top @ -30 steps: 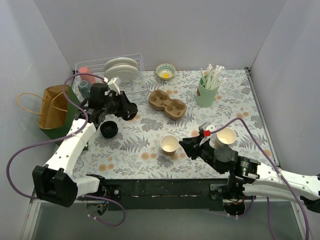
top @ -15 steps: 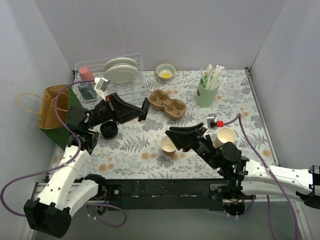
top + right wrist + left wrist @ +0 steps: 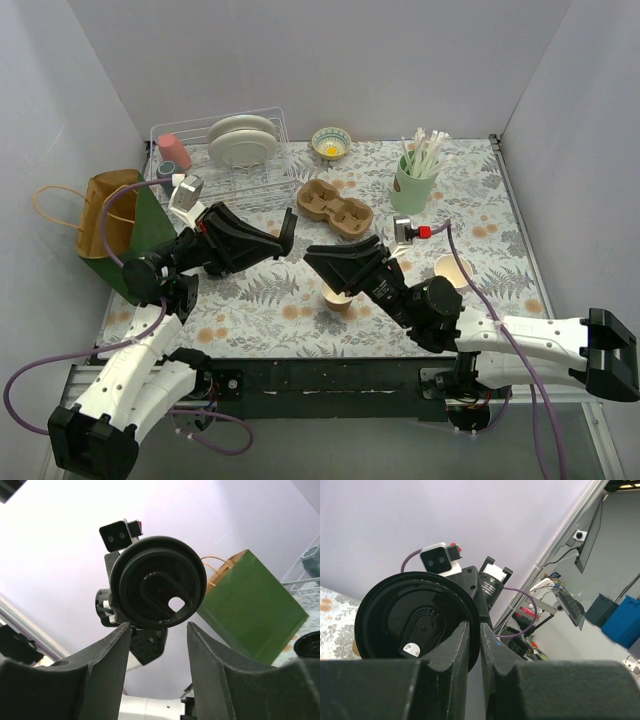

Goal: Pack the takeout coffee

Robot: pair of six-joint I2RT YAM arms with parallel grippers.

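Observation:
No lidded kraft cup shows in any view. My left gripper [image 3: 287, 230] is raised above the table and shut on the rim of a round black plastic lid [image 3: 289, 222], held on edge. In the left wrist view the lid [image 3: 415, 622] is pinched between my fingers [image 3: 474, 630]. My right gripper [image 3: 313, 256] is open and empty, raised and facing the left one a short gap away. In the right wrist view the lid [image 3: 157, 582] shows face-on just beyond my open gripper [image 3: 159, 630]. A lidless tan paper cup [image 3: 338, 298] stands under the right gripper.
A second lidless cup [image 3: 452, 270] stands to the right. The moulded cup carrier [image 3: 335, 207] lies mid-table. A green paper bag [image 3: 125, 225] stands at the left edge, and its green side [image 3: 250, 605] shows in the right wrist view. A dish rack [image 3: 240, 150], bowl [image 3: 331, 142] and straw holder [image 3: 412, 185] line the back.
Both arms have lifted off the table and turned to face each other. The left gripper carried the lid up and rightward. The right gripper moved left over the lidless cup.

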